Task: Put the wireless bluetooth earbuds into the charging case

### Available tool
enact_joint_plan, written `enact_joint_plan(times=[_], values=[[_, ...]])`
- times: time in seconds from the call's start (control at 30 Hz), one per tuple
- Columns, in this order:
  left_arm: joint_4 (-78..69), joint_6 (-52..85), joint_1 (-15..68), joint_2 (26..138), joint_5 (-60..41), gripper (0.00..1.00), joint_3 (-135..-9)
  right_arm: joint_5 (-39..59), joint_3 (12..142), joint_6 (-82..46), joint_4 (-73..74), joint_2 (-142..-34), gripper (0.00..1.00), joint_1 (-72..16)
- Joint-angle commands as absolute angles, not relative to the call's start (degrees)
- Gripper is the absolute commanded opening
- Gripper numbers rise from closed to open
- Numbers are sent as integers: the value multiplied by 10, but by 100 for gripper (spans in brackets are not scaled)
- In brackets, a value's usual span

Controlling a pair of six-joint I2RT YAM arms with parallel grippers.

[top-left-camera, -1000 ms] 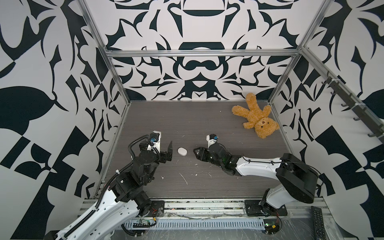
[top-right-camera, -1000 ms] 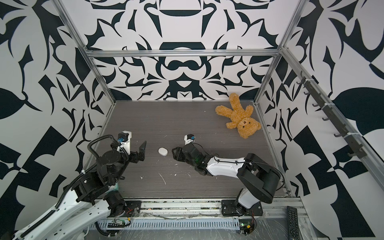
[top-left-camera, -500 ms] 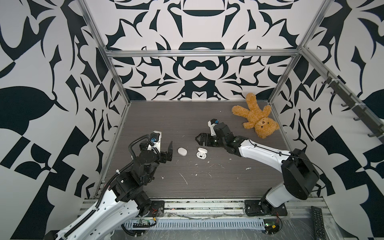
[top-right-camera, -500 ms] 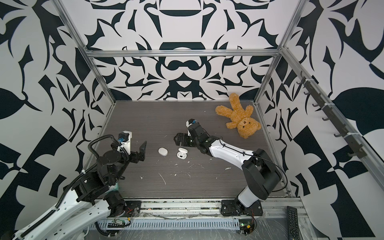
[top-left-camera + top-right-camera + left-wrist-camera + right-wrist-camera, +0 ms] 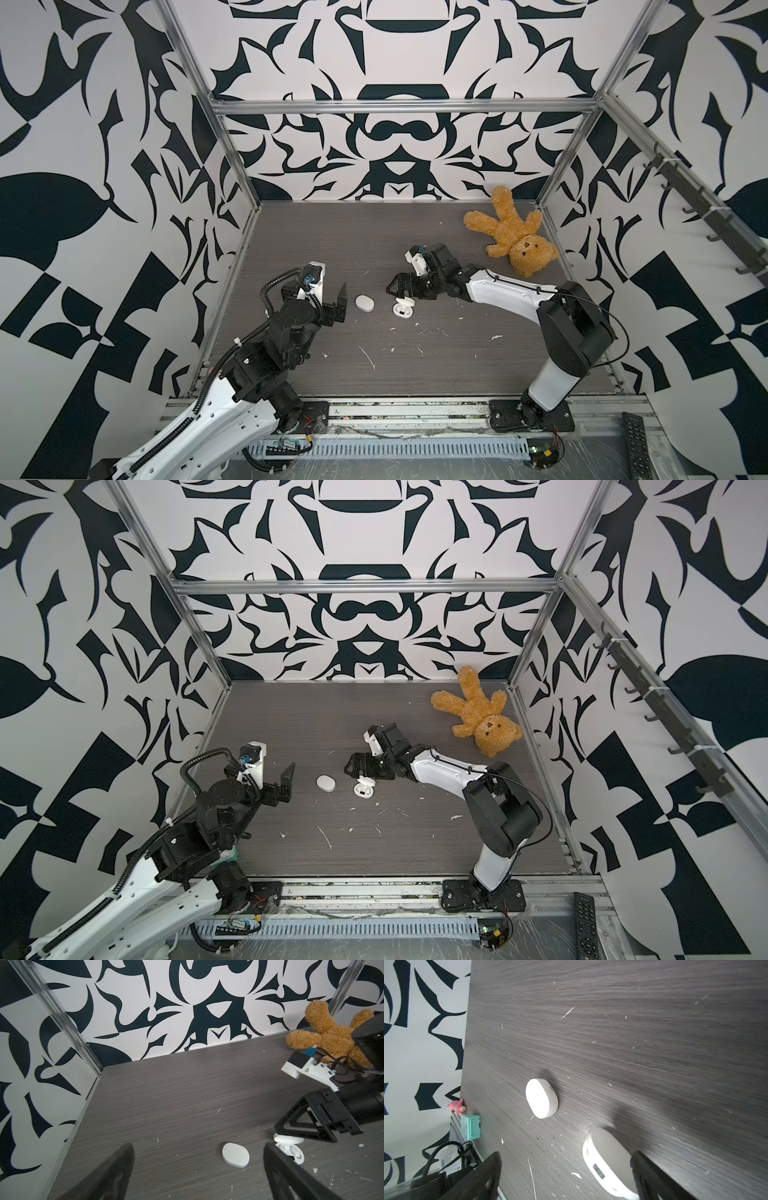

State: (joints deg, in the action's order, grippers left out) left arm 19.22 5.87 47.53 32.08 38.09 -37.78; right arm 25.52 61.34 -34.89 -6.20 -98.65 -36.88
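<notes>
Seemingly past insertion: two earbuds (image 5: 294,1150) sit in the open case (image 5: 404,309) on the bench (image 5: 415,374). Right jaws spread, empty, hovering at its twelve o'clock by the lid. Left jaws spread, empty, at nine o'clock of the closed case (image 5: 365,302). Next, likely: shut the lid gently. Cases near each other; bench edges well apart; teddy bear (image 5: 511,237) at two o'clock.

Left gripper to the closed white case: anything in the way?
Nothing visible. Only table surface lies between the open left gripper and the closed case. The open case sits farther on, beside the right gripper.
</notes>
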Motion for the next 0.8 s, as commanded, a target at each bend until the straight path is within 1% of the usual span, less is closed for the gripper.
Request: enact_joint_plan(times=[0.0,0.57,0.63,0.77], values=[[195,57,473,321,378,99,-371,295,624,-348,-51,-990,99,-371],[196,57,473,317,379,99,-371,305,580,-344,-44,-971,99,-408],[196,57,473,316,379,99,-371,304,573,-344,-46,-948,99,-409],[194,60,474,318,382,99,-370,210,583,-294,-106,-840,99,-409]])
